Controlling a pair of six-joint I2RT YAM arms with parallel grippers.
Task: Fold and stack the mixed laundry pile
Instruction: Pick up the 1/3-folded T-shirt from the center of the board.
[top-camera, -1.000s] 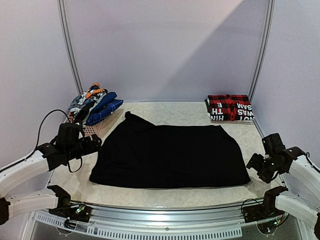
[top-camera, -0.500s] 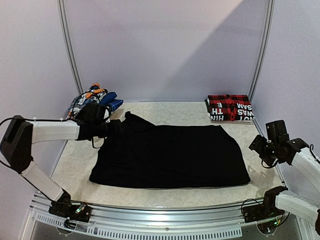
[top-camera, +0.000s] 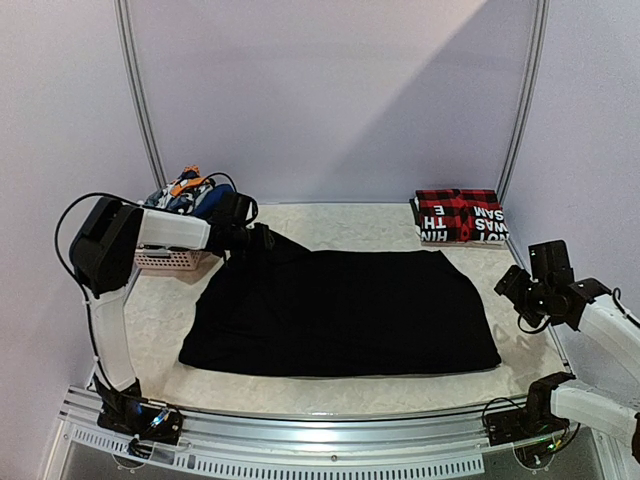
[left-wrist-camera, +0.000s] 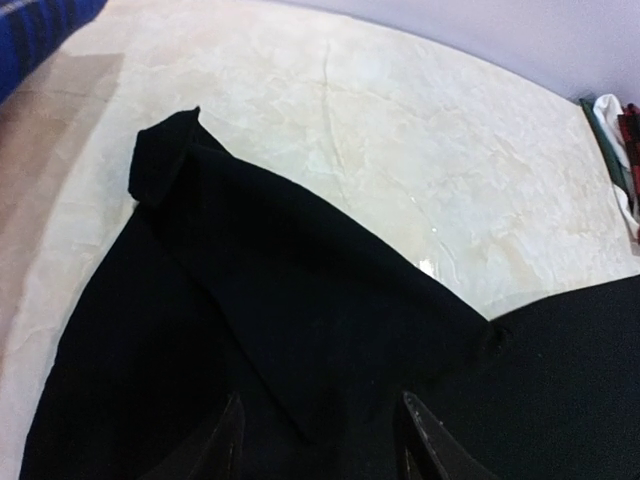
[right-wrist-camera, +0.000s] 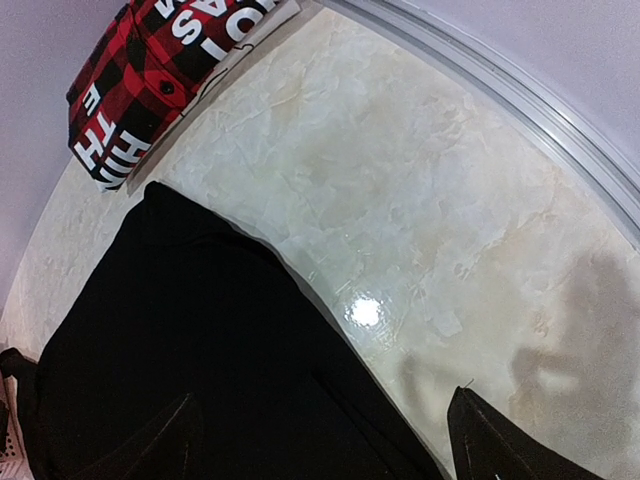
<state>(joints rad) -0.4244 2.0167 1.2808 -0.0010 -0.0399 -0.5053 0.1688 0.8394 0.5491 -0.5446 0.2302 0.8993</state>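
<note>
A large black garment (top-camera: 340, 310) lies spread flat in the middle of the table. The rest of the laundry pile (top-camera: 185, 192), blue and orange-patterned pieces, sits heaped at the far left. My left gripper (top-camera: 256, 238) reaches over the black garment's far-left corner flap (left-wrist-camera: 165, 150). Its jaws stand partly apart just above the dark cloth (left-wrist-camera: 300, 330), gripper (left-wrist-camera: 320, 440), holding nothing that I can see. My right gripper (top-camera: 512, 293) hovers open by the garment's right edge (right-wrist-camera: 330, 330), gripper (right-wrist-camera: 325, 435), with nothing between its fingers.
A pale lattice basket (top-camera: 165, 261) holds the heaped clothes at the far left. A folded red-and-black plaid shirt (top-camera: 460, 215) with white lettering lies at the far right, also in the right wrist view (right-wrist-camera: 150, 70). Metal frame posts (top-camera: 140, 100) flank the back wall.
The left arm has swung from the near left out to the black garment's far-left corner, and its jaws have narrowed. The right gripper has drifted slightly farther back and stays open.
</note>
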